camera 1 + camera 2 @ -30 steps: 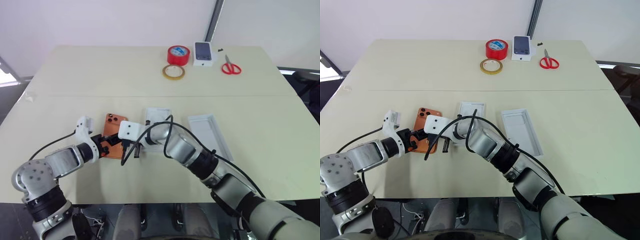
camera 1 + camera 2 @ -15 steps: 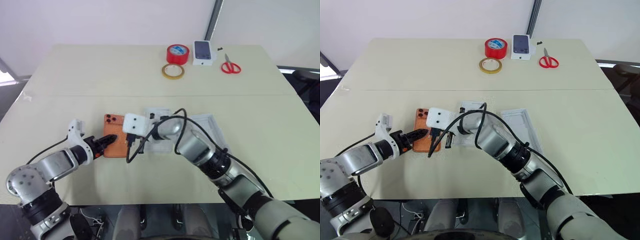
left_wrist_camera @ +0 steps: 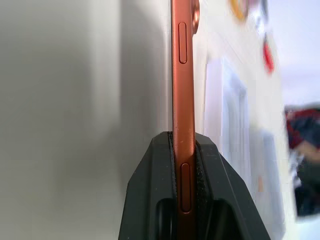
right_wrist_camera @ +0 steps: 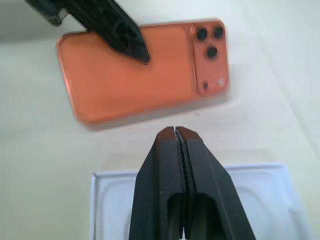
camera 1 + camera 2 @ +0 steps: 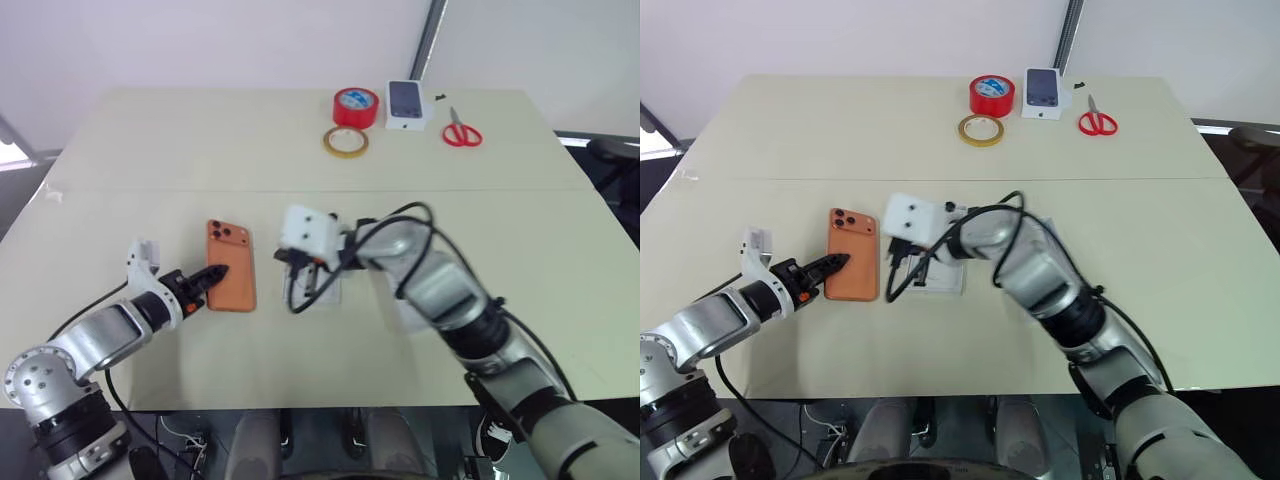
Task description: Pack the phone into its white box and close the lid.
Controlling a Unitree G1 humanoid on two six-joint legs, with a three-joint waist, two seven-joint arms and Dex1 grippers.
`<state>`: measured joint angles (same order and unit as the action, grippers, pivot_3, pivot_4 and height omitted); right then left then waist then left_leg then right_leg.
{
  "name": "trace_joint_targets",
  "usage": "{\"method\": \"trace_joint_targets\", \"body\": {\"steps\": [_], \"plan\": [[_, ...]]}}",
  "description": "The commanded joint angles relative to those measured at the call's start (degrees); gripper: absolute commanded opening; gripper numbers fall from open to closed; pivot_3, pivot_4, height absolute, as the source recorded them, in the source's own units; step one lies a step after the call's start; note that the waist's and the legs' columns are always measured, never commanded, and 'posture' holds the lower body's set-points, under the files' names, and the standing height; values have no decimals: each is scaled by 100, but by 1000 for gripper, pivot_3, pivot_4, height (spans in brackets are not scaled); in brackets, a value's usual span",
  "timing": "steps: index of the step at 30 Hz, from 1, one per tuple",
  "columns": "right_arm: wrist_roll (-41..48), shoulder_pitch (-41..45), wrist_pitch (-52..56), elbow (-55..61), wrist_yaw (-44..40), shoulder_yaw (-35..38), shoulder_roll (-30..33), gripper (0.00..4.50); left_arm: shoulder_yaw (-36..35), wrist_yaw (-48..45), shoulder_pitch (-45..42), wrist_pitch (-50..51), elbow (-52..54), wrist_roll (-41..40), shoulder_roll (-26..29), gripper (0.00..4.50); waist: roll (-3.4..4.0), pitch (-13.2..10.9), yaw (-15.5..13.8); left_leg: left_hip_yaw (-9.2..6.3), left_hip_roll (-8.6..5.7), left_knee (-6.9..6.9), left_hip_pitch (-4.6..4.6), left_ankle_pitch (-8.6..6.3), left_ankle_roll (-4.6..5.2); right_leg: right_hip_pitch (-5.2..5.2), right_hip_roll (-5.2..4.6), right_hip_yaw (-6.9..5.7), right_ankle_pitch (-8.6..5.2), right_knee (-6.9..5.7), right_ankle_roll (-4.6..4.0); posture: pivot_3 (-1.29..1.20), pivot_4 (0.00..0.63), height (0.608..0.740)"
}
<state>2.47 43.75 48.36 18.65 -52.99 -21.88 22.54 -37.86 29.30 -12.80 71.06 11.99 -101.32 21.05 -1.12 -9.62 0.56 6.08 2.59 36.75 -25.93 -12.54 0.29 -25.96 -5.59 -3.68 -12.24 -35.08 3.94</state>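
The orange phone [image 5: 232, 270] lies back up at the table's near left, its camera block [image 5: 229, 233] at the far end. My left gripper [image 5: 211, 274] is shut on the phone's near left edge; in the left wrist view both fingers [image 3: 150, 190] clamp the thin orange side [image 3: 182, 95]. The phone seems held just above the table. My right gripper [image 4: 176, 131] is shut on nothing and hangs to the right of the phone, over an open white tray [image 5: 322, 285]. The white box and the lid are partly hidden; my right arm covers the table to the right of the tray.
At the far edge sit a red tape roll [image 5: 357, 107], a tan tape ring [image 5: 346, 143], a small white box with a dark phone picture [image 5: 406, 104] and red scissors [image 5: 462, 133]. A black cable loops beside my right wrist.
My left gripper has closed on the phone's edge and rolled. My right gripper has risen and moved right, from the phone to over the tray. The phone now lies straighter.
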Motion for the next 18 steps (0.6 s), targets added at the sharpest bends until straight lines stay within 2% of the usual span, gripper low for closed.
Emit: {"method": "trace_joint_targets", "body": {"steps": [1,4,8,13,18], "plan": [[505,-130,56,263,-137,771,322,0,600,396,-246,-888,334,-976,239,28,0,0,5,1,-3,0,-2,0,0,0,-3,1,0,4,0,0,150,740],[719,-477,-145,192,-251,1154,786,0,1261,569,-513,-1339,305,-1163,298,28,0,0,-3,5,-7,0,-10,0,0,4,-5,1,1,15,-1,0,150,740],[899,-1081,-509,256,-437,1418,1403,0,2112,594,-766,-1637,107,-1002,182,28,1,-1,4,7,-10,0,-32,-1,8,18,0,-1,1,34,-1,0,150,740],[994,-1640,-707,318,-287,1628,1684,0,2793,330,-950,-1760,-278,-593,30,28,6,-4,18,9,2,8,-35,9,30,21,27,-9,1,41,1,0,150,740],[975,-1906,-811,323,-68,1641,1776,0,3105,45,-1150,-1728,-639,-286,-97,28,4,-8,-5,2,12,42,-34,10,31,37,59,-13,1,39,1,0,150,740]]}}
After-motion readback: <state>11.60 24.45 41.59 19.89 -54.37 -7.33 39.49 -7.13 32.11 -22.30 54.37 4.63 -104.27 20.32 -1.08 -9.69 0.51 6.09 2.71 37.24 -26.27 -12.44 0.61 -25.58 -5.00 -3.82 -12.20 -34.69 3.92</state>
